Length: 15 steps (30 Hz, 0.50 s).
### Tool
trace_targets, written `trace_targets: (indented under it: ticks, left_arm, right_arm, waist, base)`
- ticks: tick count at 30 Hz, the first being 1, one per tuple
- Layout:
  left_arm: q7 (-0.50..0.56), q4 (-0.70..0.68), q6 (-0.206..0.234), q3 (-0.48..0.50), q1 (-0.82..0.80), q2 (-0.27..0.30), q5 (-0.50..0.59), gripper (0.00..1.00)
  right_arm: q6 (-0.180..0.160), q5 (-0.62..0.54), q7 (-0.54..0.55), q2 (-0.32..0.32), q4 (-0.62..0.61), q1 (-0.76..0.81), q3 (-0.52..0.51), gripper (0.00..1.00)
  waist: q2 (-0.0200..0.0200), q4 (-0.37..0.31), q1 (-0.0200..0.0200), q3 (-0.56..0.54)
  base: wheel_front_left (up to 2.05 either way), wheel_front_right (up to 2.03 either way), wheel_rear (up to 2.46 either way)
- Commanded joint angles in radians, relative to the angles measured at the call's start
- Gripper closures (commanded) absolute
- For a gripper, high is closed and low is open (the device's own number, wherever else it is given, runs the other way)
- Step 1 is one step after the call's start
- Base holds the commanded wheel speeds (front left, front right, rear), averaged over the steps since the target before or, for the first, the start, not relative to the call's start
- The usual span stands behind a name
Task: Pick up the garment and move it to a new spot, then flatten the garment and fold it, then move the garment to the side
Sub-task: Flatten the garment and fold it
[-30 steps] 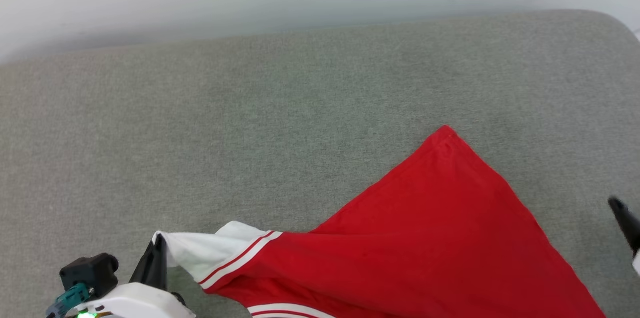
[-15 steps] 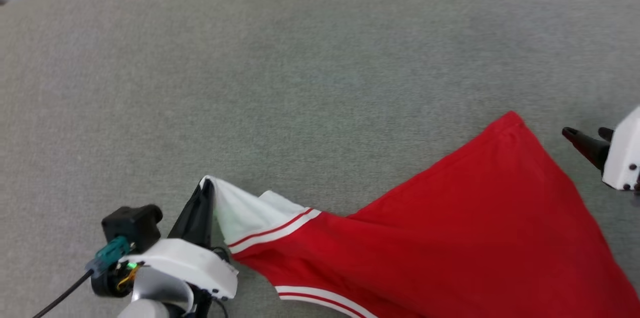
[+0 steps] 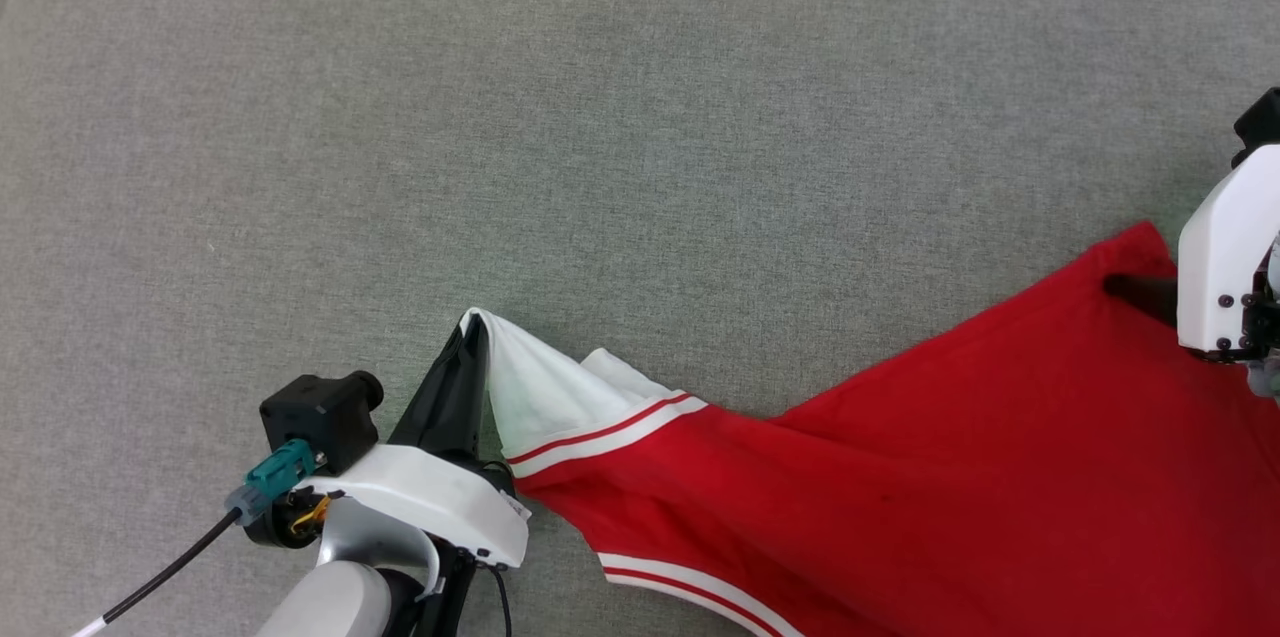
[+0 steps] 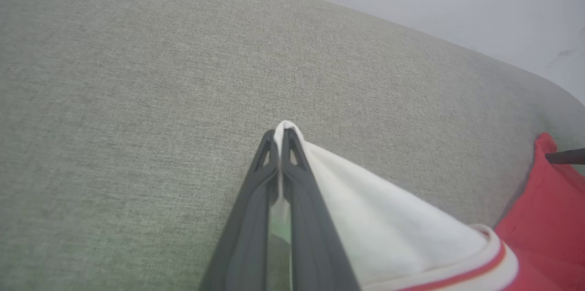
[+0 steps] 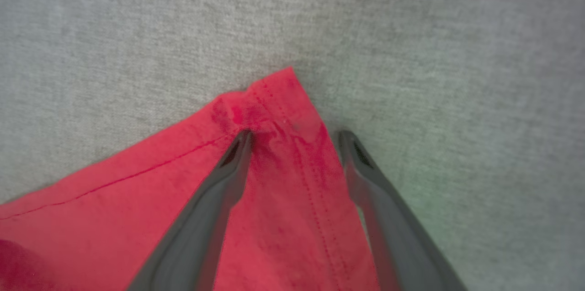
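The garment (image 3: 900, 497) runs off the bottom and right edges of my head view, so I can't see most of it. The left tool (image 3: 470, 332) hides the bit of white sleeve (image 3: 545, 397) it pinches, and its arm is cut off at the bottom. In the head view the right tool (image 5: 295, 135) is mostly behind its white casing (image 3: 1225, 257); one dark finger (image 3: 1135, 292) pokes out. The right wrist view is clear enough to show one tip touching the garment and the other beside it. In the left wrist view the right edge cuts off a thin dark bar (image 4: 566, 156).
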Motion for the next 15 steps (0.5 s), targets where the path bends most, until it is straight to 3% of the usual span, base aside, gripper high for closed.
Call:
trace_targets:
  ticks: [1,8,15]
  left_arm:
    - [-0.007,0.006,-0.005,0.0,-0.007,-0.004,0.0,1.0]
    - [-0.017,0.031,-0.004,0.013,0.008,0.008,-0.007,1.0]
    - [0.01,0.013,-0.001,0.036,-0.003,0.088,0.013,1.0]
  right_arm:
    - [-0.001,0.008,0.018,0.04,0.06,0.058,0.029,1.0]
    - [-0.001,0.022,-0.004,0.014,0.016,0.057,0.064,1.0]
    - [-0.001,0.03,-0.1,-0.03,-0.038,0.013,0.074,1.0]
  waist:
    - [0.0,0.002,0.0,0.002]
    - [0.0,-0.015,0.0,-0.039]
    - [0.0,-0.051,0.0,-0.147]
  base:
    - [0.0,0.0,0.0]
    - [0.0,0.0,0.0]
    - [0.0,0.0,0.0]
